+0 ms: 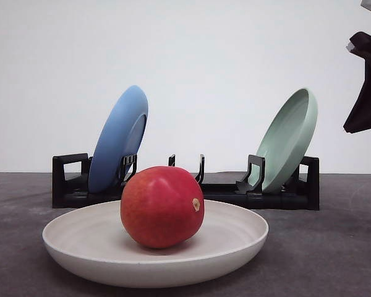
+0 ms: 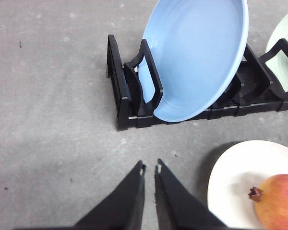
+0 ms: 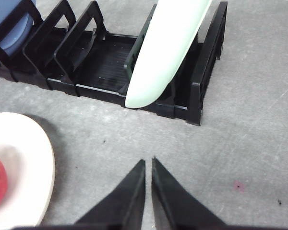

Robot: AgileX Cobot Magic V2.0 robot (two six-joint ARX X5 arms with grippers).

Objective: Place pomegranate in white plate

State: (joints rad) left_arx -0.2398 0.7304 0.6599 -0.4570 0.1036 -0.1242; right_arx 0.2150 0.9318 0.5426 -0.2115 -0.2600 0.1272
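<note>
- Your left gripper (image 2: 149,169) hung over bare grey table (image 2: 53,120), its two black fingers drawn together with just a sliver of daylight between the tips and nothing held.
- Your right gripper (image 3: 148,164) was in the same state: fingers pinched nearly tip to tip, empty, poised above the table just in front of the black dish rack (image 3: 105,72).
- In the front view a dark piece of your right arm (image 1: 366,86) sat high at the right edge, well clear of everything on the table, which reads to me as an arm parked out of the way.
- Out from the left gripper, the pomegranate (image 1: 162,206) rested inside the white plate (image 1: 80,238), near the middle, its tan stem spot turned toward the right side and its dried crown visible in the left wrist view.
- The fruit sat on its rounded belly with the raised rim around it, so I judged it had little chance of rolling off.
- Neither gripper touched the fruit or the plate; both stood apart from them.
- Behind the plate, the rack held the blue plate (image 1: 119,139) leaning in its left slots and the pale green plate (image 1: 289,139) leaning at its right end, both propped on edge by the uprights.
- On that evidence you had the placement done; what remained, in my view, was only to keep the arms clear.
</note>
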